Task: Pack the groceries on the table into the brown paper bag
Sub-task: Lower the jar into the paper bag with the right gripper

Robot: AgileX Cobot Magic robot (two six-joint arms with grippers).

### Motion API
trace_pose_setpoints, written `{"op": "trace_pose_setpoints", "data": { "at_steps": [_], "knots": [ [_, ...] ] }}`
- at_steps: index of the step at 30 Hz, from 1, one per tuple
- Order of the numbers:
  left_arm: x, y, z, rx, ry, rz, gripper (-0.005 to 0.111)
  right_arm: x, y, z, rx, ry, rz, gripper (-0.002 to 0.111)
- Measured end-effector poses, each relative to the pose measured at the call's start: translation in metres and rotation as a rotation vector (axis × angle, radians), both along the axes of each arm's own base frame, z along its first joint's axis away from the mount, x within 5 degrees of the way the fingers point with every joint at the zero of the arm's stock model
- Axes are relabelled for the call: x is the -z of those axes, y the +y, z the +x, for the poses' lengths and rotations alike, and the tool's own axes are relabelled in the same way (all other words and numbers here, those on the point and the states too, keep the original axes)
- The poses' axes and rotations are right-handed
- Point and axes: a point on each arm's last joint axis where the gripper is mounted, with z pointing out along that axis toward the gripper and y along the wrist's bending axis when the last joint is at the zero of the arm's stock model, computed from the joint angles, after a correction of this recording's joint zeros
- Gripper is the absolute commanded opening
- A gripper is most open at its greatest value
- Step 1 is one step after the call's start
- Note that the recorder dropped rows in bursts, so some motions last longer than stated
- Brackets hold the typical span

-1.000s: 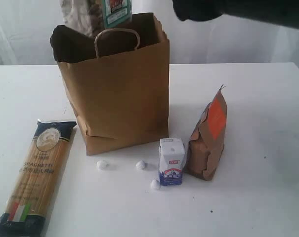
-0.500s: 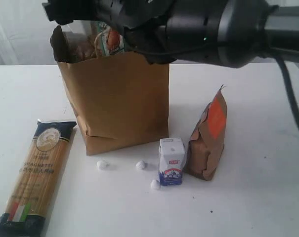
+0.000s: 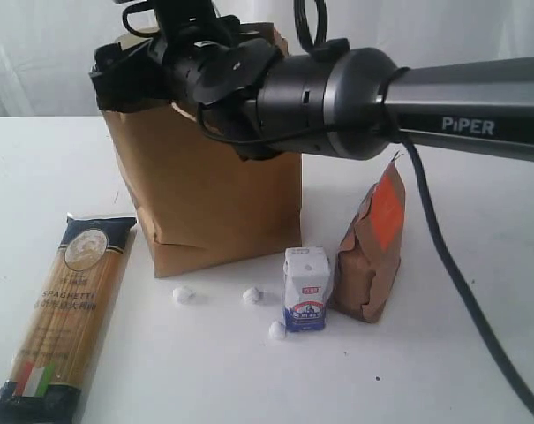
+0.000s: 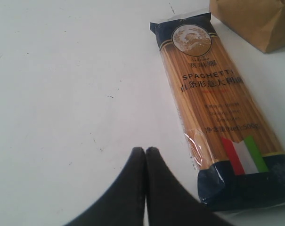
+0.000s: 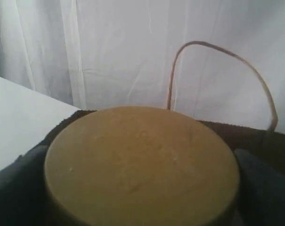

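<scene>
The brown paper bag [image 3: 214,194] stands upright at the back of the table [image 3: 461,353]. My right arm [image 3: 337,97] reaches across its open mouth. My right gripper [image 5: 142,200] is shut on the clear tan-lidded jar [image 5: 142,160], whose lid fills the right wrist view beside a bag handle [image 5: 217,52]. The spaghetti packet [image 3: 63,309] lies flat left of the bag. My left gripper [image 4: 145,151] hovers shut and empty beside the spaghetti packet [image 4: 213,113]. The small white-blue carton [image 3: 305,290] and the brown orange-labelled pouch [image 3: 372,247] stand right of the bag. The other jar and the bottle are out of view.
Three small white balls [image 3: 252,295] lie on the table in front of the bag and by the carton. A white curtain [image 5: 109,47] hangs behind the table. A corner of the bag [image 4: 260,23] shows in the left wrist view.
The right arm has swung in from the upper right and come down over the bag's mouth, bringing the jar with it. The items on the table have not moved.
</scene>
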Motion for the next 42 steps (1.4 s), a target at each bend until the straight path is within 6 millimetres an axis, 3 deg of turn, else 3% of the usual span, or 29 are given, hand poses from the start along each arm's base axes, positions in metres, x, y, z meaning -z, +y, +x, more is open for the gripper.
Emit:
{"op": "trace_pose_setpoints", "data": {
  "at_steps": [11,18,37,42],
  "knots": [
    [0.000,0.000,0.000,0.000,0.000,0.000,0.000,0.005,-0.009,0.004,0.119,0.062,0.014,0.041],
    [0.000,0.000,0.000,0.000,0.000,0.000,0.000,0.004,-0.011,0.004,0.141,0.077,-0.013,0.061],
    [0.000,0.000,0.000,0.000,0.000,0.000,0.000,0.004,-0.015,0.005,0.190,0.094,0.003,0.063],
    [0.000,0.000,0.000,0.000,0.000,0.000,0.000,0.005,-0.012,0.004,0.144,0.106,0.009,0.086]
  ]
}}
